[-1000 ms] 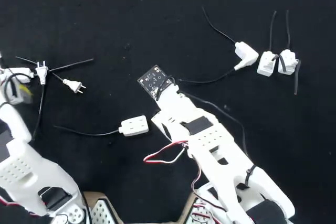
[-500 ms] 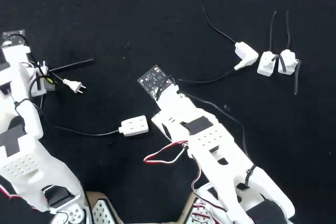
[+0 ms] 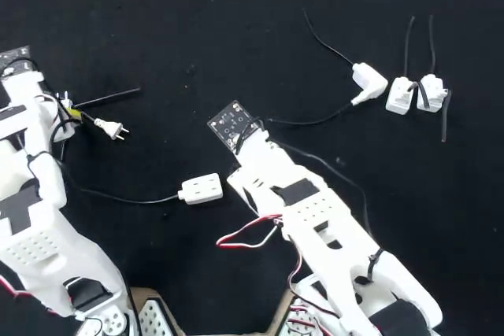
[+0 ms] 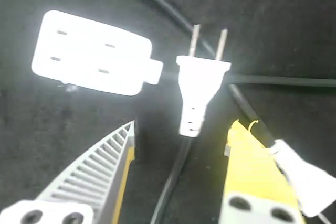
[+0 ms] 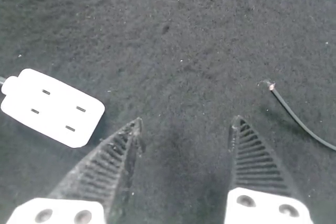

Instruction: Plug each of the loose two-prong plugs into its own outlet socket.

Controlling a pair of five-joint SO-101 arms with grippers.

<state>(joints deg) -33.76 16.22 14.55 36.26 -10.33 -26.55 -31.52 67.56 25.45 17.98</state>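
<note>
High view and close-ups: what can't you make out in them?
High view: the left arm hides the socket block beneath it.
High view: three white pieces at the right are too small to tell plug from socket.
Left wrist view: a white object is cut off by the edge and the yellow finger.
Right wrist view: a black cord runs off the edge.

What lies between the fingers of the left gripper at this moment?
In the left wrist view, the tail of a white two-prong plug and its black cord lie between the fingers of the open left gripper, apparently touching neither.
</note>
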